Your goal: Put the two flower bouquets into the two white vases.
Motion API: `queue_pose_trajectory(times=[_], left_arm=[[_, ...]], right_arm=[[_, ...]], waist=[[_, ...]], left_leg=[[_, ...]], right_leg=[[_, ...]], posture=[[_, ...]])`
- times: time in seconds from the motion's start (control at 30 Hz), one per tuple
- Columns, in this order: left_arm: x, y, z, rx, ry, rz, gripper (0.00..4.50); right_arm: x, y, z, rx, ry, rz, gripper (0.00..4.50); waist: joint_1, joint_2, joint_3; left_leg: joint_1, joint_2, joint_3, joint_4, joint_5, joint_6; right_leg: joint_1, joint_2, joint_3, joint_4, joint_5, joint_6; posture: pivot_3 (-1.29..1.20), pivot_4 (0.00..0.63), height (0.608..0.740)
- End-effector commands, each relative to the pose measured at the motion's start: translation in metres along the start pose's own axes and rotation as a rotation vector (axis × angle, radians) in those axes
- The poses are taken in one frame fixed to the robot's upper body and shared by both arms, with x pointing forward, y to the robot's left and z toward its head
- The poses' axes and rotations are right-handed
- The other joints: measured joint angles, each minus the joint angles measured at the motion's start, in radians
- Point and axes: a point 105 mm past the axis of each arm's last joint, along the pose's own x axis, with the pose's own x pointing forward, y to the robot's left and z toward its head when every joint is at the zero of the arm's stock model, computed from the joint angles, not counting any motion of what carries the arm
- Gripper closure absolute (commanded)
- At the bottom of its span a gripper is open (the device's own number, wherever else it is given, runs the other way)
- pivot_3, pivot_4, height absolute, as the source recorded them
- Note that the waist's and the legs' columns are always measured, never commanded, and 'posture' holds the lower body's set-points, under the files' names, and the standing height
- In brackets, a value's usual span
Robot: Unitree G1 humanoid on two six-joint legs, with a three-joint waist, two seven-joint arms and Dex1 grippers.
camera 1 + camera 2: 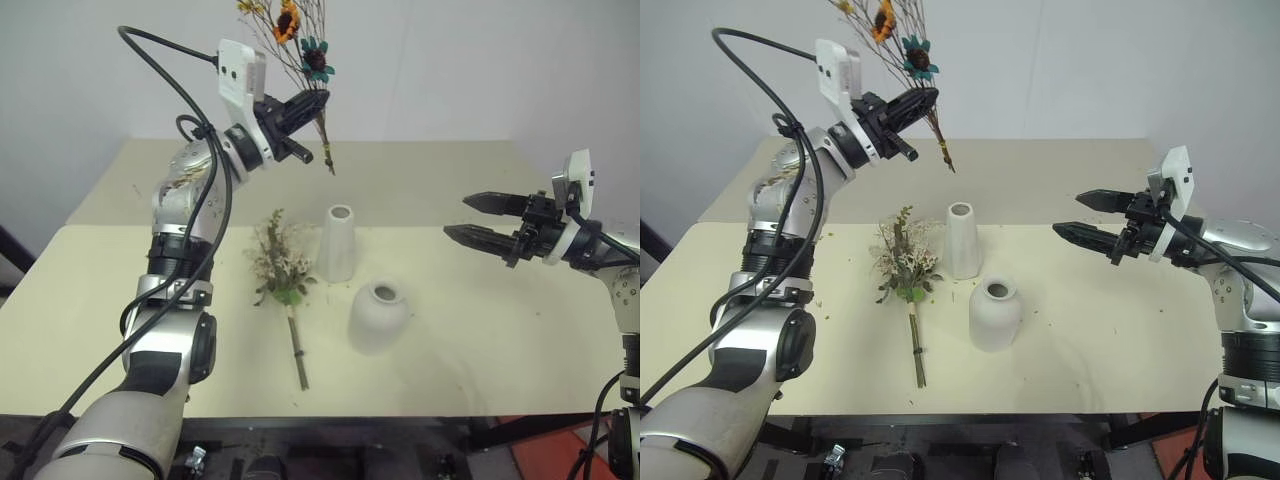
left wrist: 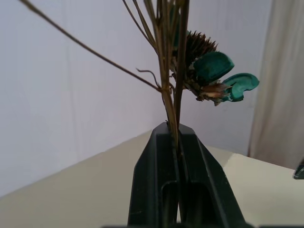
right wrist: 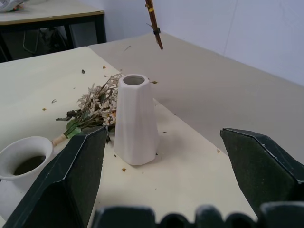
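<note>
My left gripper (image 1: pixel 312 103) is raised over the far side of the table, shut on the stems of a bouquet (image 1: pixel 298 45) with an orange daisy-like flower, yellow blossoms and a teal bloom (image 2: pixel 216 76). Its stem ends (image 3: pixel 154 23) hang in the air behind and above the tall white vase (image 1: pixel 336 243). The short round white vase (image 1: pixel 378 315) stands in front of it. A second bouquet (image 1: pixel 281 265) of cream sprigs and green leaves lies flat on the table to the left of the vases. My right gripper (image 1: pixel 465 218) hovers open at the right, pointing toward the vases.
Bits of dried petals are scattered on the beige table (image 1: pixel 480 330) around the vases. A seam runs across the table behind the vases. A white wall (image 1: pixel 450 60) stands behind, and another table (image 3: pixel 52 14) shows in the right wrist view.
</note>
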Motion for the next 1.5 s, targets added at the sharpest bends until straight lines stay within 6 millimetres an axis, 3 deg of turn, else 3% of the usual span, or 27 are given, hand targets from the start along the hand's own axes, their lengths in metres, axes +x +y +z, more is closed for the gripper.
queue_pose_trajectory(times=[0.03,0.3,0.67,0.97,1.13,1.5], left_arm=[[0.011,-0.008,0.016,0.029,-0.051,-0.048,4.48],[0.018,-0.023,-0.001,0.042,0.0,-0.139,4.48],[0.012,-0.027,-0.006,0.046,0.136,-0.231,4.48],[0.018,-0.021,0.011,0.035,0.091,-0.201,4.48],[0.016,-0.022,0.014,0.011,0.154,-0.24,4.48],[0.011,-0.025,0.002,0.026,0.244,-0.27,4.48]], right_arm=[[-0.001,0.001,0.014,-0.037,-0.028,-0.002,0.0],[-0.001,0.005,0.014,-0.036,-0.041,-0.012,0.0],[-0.002,0.006,0.013,-0.038,-0.056,-0.026,0.0],[0.0,0.007,0.011,-0.031,-0.074,-0.024,0.0],[0.0,0.008,0.01,-0.028,-0.078,-0.026,0.0],[0.002,0.009,0.007,-0.024,-0.087,-0.027,0.0]], waist=[[0.0,0.0,0.0],[0.0,0.0,0.0],[0.001,0.0,0.0],[0.0,0.0,0.0],[0.0,0.0,0.0],[-0.001,0.0,0.0]], left_leg=[[0.0,0.0,0.0,0.0,0.0,0.0],[0.0,0.0,0.0,0.0,0.0,0.0],[0.0,0.0,0.0,0.0,0.0,0.0],[0.0,0.0,0.0,0.0,0.0,0.0],[0.0,0.0,0.0,0.0,0.0,0.0],[-0.001,0.0,0.0,0.0,0.0,0.0]], right_leg=[[0.0,0.0,0.0,0.0,-0.001,0.002],[0.0,0.0,0.0,0.0,-0.003,0.006],[0.0,0.0,0.0,0.0,-0.004,0.006],[0.0,0.0,0.0,0.0,-0.004,0.007],[-0.001,0.0,0.0,0.0,-0.004,0.007],[-0.001,0.0,0.0,0.0,-0.004,0.007]], posture=[[0.0,0.15,0.74],[0.0,0.15,0.74],[0.0,0.15,0.74],[0.0,0.15,0.74],[0.0,0.15,0.74],[0.0,0.15,0.74]])
